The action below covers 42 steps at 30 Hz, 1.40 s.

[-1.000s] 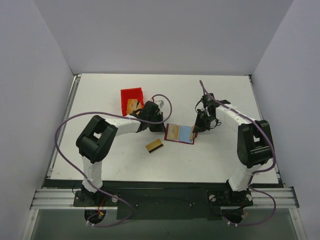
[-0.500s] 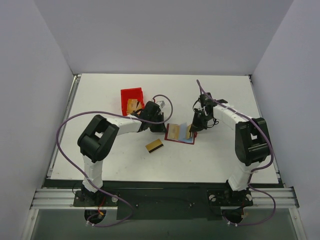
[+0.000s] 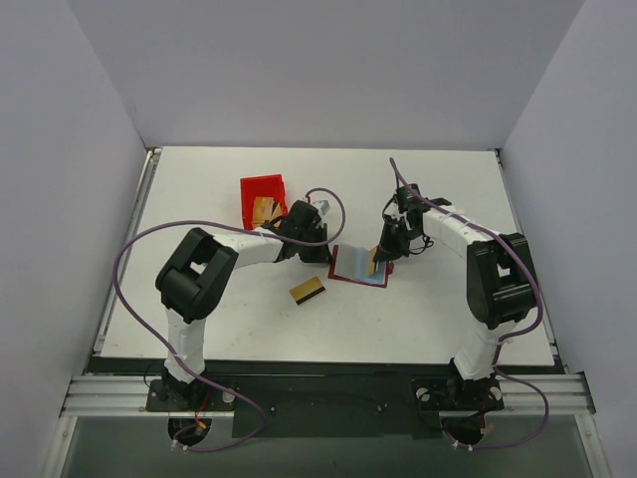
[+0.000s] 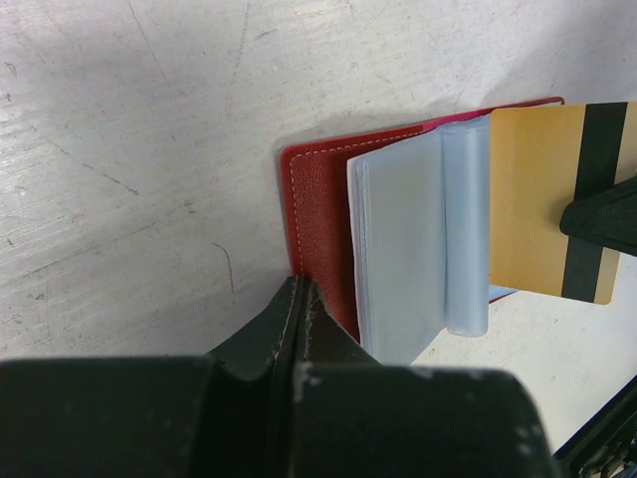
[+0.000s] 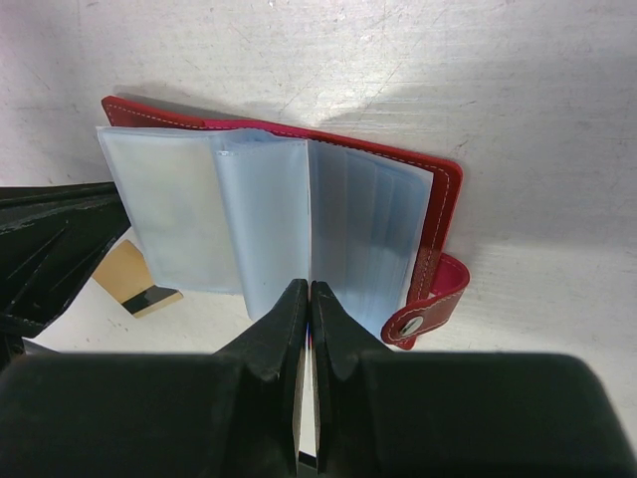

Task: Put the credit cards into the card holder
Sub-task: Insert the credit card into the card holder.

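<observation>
The dark red card holder [image 3: 350,267] lies open mid-table, its light blue sleeves [image 4: 403,249] fanned up. My left gripper [image 4: 299,286] is shut on the left edge of its red cover [image 4: 318,214]. My right gripper [image 5: 311,291] is shut on a gold credit card [image 4: 537,209] with a dark stripe. It holds the card on edge among the sleeves [image 5: 269,219], next to the snap tab [image 5: 430,309]. From above, that card [image 3: 372,262] stands over the holder's right half. A second credit card [image 3: 308,290] lies flat on the table in front of the holder.
A bright red open bin [image 3: 261,186] with more gold cards [image 3: 265,210] stands behind the left gripper [image 3: 320,251]. The right gripper [image 3: 384,245] reaches in from the right. The loose card [image 5: 134,282] also shows below the sleeves. White walls enclose the table.
The right gripper has carried its card leftward from the holder's right edge to over its right half. The blue sleeves have lifted and now cover the tan page. The left arm has barely moved.
</observation>
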Motion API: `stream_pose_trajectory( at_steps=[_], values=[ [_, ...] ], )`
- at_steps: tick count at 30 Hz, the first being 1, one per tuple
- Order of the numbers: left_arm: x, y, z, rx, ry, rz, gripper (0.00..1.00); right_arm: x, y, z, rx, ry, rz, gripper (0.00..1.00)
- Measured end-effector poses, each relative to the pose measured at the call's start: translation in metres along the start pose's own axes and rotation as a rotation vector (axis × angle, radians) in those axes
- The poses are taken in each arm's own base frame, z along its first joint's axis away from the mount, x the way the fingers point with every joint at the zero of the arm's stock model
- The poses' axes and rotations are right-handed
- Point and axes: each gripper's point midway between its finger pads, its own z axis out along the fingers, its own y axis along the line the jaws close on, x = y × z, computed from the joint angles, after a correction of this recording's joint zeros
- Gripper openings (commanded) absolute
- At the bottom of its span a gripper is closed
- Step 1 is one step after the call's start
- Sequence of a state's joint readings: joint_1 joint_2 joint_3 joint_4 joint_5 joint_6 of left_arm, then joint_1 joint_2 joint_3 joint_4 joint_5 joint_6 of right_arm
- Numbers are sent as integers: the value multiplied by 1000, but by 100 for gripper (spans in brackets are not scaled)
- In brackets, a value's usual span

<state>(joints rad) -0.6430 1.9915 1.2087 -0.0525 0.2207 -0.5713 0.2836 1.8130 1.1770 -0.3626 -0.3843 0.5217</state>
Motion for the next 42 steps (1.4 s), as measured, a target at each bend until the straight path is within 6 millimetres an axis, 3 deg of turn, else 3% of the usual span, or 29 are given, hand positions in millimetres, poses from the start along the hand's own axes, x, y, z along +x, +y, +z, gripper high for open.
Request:
stream_pose_trajectory(
  at_steps=[9,15,21,24,30,37,42],
  values=[
    [0,-2,1,2,3,7,0,0,-9,-2,56,-15,0,0],
    [3,-5,1,5,9,13,0,-2,-17,-18,121,-57,-7,0],
    [4,-6,1,5,12,15,0,-21,7,-54,33,-189,-40,0],
    [4,-6,1,5,11,15,0,-28,24,-61,-46,-222,-56,0],
    [4,-6,1,2,17,17,0,-25,42,-40,-179,-185,-72,0],
    [4,-6,1,1,19,17,0,5,32,-13,-228,-109,-48,0],
    [4,-6,1,1,19,17,0,3,33,-9,-241,-117,-47,0]
  ],
)
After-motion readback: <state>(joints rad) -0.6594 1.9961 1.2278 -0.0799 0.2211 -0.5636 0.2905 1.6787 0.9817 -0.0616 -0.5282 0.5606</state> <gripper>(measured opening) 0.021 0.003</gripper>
